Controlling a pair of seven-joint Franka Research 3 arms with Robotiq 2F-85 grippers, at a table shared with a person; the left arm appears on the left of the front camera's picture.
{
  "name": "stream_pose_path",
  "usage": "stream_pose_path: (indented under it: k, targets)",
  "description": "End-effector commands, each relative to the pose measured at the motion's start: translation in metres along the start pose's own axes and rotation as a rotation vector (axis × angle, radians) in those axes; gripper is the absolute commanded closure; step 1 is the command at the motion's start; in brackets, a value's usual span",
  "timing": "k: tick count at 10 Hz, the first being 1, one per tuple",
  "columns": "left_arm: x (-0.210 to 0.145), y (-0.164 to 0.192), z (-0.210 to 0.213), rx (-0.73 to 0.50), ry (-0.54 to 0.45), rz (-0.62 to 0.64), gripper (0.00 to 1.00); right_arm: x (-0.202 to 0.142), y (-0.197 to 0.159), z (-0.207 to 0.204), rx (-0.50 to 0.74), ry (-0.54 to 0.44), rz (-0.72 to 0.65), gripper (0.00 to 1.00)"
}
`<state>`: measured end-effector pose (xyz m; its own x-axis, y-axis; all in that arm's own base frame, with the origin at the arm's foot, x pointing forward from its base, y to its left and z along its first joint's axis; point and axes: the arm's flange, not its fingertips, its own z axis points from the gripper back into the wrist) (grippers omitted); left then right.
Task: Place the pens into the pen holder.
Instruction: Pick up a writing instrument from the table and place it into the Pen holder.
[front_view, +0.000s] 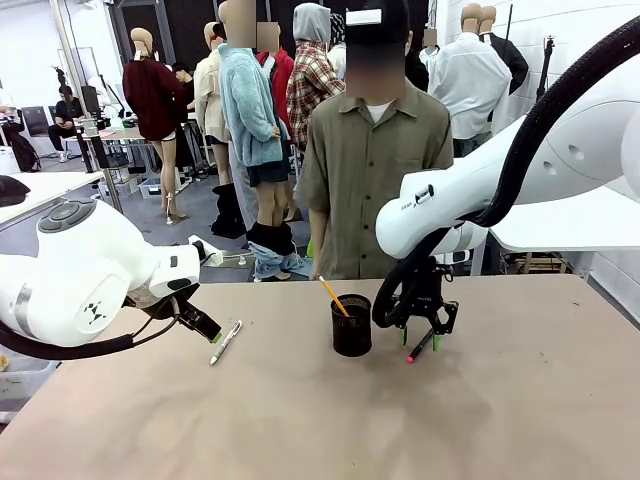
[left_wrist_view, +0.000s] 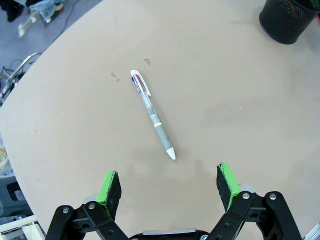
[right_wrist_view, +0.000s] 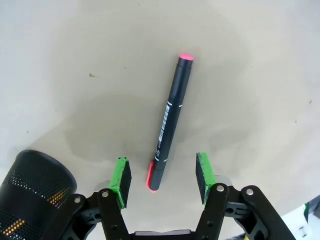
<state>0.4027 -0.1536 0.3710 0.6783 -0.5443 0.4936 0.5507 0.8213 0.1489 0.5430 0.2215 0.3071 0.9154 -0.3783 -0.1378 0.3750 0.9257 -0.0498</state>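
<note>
A black mesh pen holder (front_view: 351, 325) stands mid-table with a yellow-orange pencil-like pen (front_view: 334, 297) leaning in it. To its left a white pen (front_view: 226, 342) lies flat on the table. My left gripper (front_view: 208, 330) hangs open just short of it; in the left wrist view the white pen (left_wrist_view: 152, 114) lies ahead of the gripper (left_wrist_view: 170, 187), untouched. Right of the holder lies a black pen with a pink-red tip (front_view: 420, 347). My right gripper (front_view: 422, 338) is low over it, open. In the right wrist view the black pen's (right_wrist_view: 170, 125) near end sits between the fingers (right_wrist_view: 121, 181) with gaps on both sides.
A person in an olive shirt (front_view: 365, 170) stands at the far edge, behind the holder. The holder (right_wrist_view: 35, 190) is close beside my right gripper, and in the left wrist view the holder (left_wrist_view: 290, 20) is far off. The brown table (front_view: 320, 430) is bare toward the front.
</note>
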Motion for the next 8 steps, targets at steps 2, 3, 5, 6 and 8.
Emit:
stream_pose_path:
  k: [2, 3, 5, 6, 8]
  targets:
    - [-0.0008, 0.002, 0.0005, -0.001, -0.001, 0.006, 0.0, 0.0063, 0.0046, -0.0106, -0.018, -0.036, -0.038, 0.34]
    - [-0.0008, 0.002, 0.0005, -0.001, -0.001, 0.006, 0.0, 0.0059, 0.0036, -0.0113, -0.018, -0.045, -0.031, 0.49]
    - [-0.0008, 0.002, 0.0005, -0.001, -0.001, 0.006, 0.0, 0.0067, 0.0011, -0.0116, -0.014, -0.041, -0.036, 0.89]
    - [-0.0008, 0.002, 0.0005, -0.001, -0.001, 0.006, 0.0, 0.0067, 0.0004, -0.0114, -0.014, -0.04, -0.036, 1.0]
    - [-0.0008, 0.002, 0.0005, -0.001, -0.001, 0.006, 0.0, 0.0084, -0.0033, -0.0108, -0.032, -0.036, -0.033, 1.0]
